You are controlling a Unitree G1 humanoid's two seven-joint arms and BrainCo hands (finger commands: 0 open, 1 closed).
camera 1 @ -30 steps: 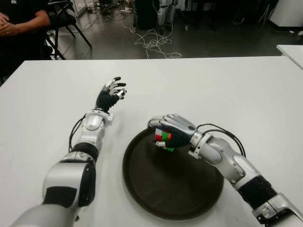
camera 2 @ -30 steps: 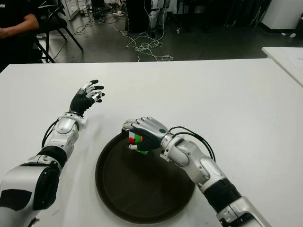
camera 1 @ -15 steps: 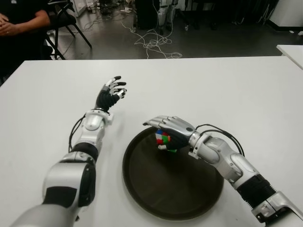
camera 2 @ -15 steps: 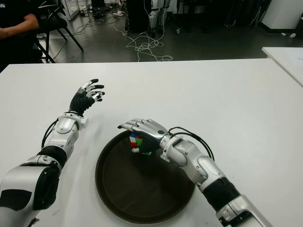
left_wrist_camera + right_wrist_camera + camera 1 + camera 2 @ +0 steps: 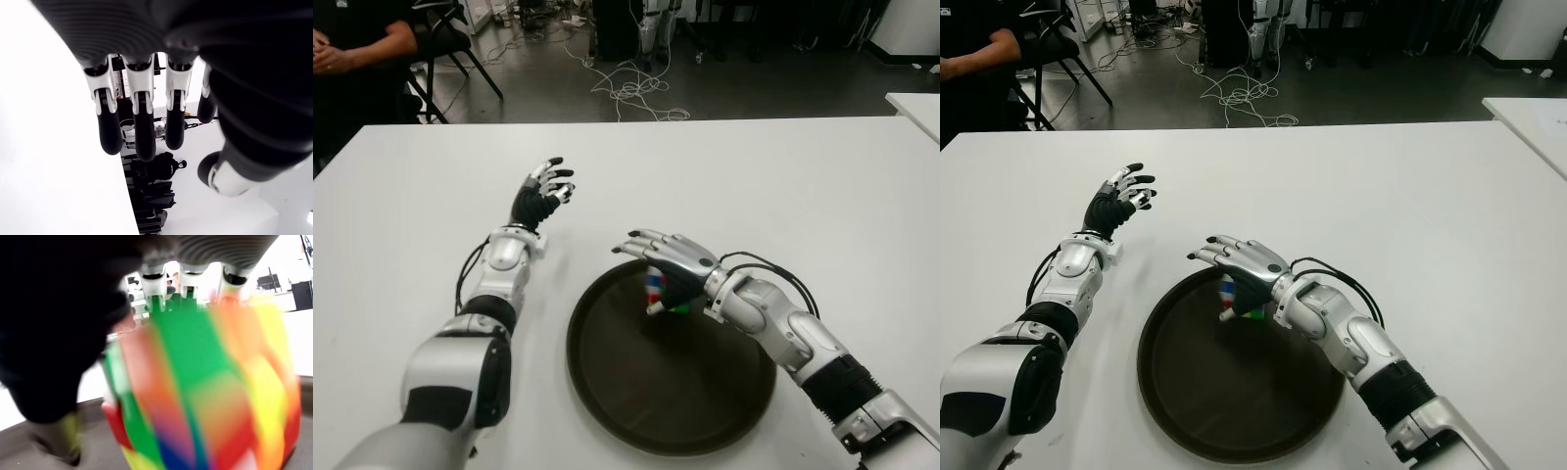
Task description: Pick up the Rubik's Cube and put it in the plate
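Observation:
The Rubik's Cube shows blurred just under the palm of my right hand, above the far part of the dark round plate. That hand's fingers are stretched out flat and spread, no longer wrapped around the cube. In the right wrist view the cube fills the picture, with the straight fingers beyond it and the plate's floor below. Whether the cube touches the plate I cannot tell. My left hand is idle, raised over the white table to the left of the plate, fingers loosely spread and empty.
A seated person and a chair are beyond the table's far left corner. Cables lie on the floor behind. The corner of a second white table shows at the right.
My right hand's fingers have uncurled from around the cube and spread out. The cube has slipped lower under the palm towards the plate. The left arm has not moved.

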